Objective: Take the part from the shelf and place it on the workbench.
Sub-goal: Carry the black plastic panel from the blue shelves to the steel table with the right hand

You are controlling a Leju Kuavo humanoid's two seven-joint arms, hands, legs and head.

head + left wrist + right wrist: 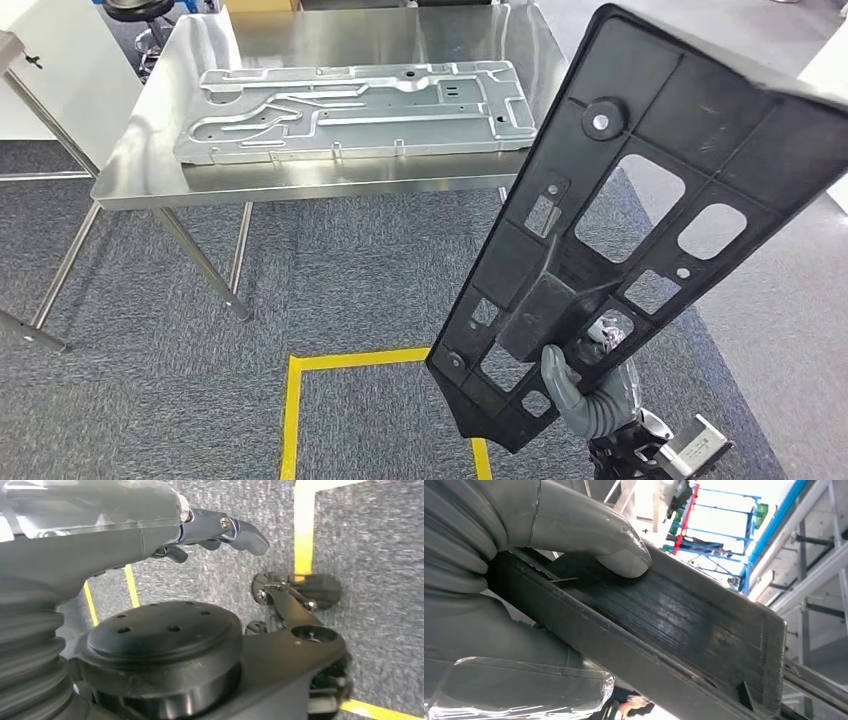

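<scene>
A long black plastic part [640, 200] with several cutouts is held up tilted at the right of the head view, in front of the workbench's right end. My right hand [590, 385] grips its lower end from behind, thumb on the near face. The right wrist view shows the thumb [624, 555] pressed on the part's dark ribbed edge [684, 625]. The steel workbench [140, 170] stands ahead, bearing a flat stamped metal panel [360, 110]. My left hand [220, 530] hangs over the carpet, fingers loosely extended, holding nothing.
Grey carpet with a yellow taped square [300, 400] lies in front of the bench. A white cabinet [60, 70] stands at the far left and a black stool [140, 15] behind the bench. Blue and red racking [719, 520] shows beyond the part.
</scene>
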